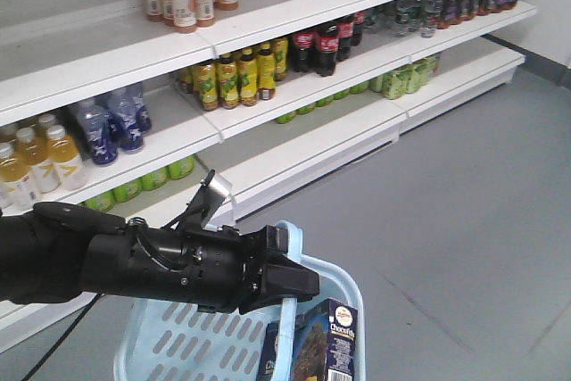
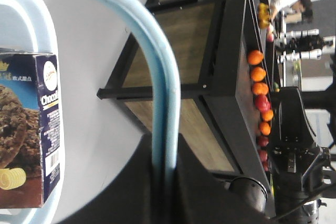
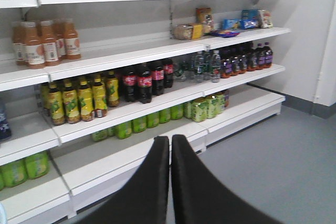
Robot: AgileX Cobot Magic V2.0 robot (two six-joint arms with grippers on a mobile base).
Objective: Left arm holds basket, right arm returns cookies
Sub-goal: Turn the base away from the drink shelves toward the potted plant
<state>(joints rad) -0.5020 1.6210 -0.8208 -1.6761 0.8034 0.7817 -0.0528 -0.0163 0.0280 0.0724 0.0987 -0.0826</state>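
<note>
Here, left fingers (image 2: 126,190) clamped on handle (image 2: 167,103) of basket (image 1: 178,338), cookies (image 1: 335,338) inside it, right fingers (image 3: 202,192) pressed together, gripping nothing

Bright, even overhead light, soft shadows under shelves (image 3: 131,51). My left wrist view: basket handle (image 2: 167,103) blurred, highlights blown at 2 o'clock. Front view slightly soft.

We log a shop: long white shelves (image 3: 131,153) carry rows of bottled drinks (image 3: 79,100) and snack packs (image 3: 247,19), a grey floor (image 3: 273,161) runs alongside, a shopping basket (image 1: 178,336) is present, and fruit (image 2: 255,57) lines a dark stand (image 2: 231,77).
</note>
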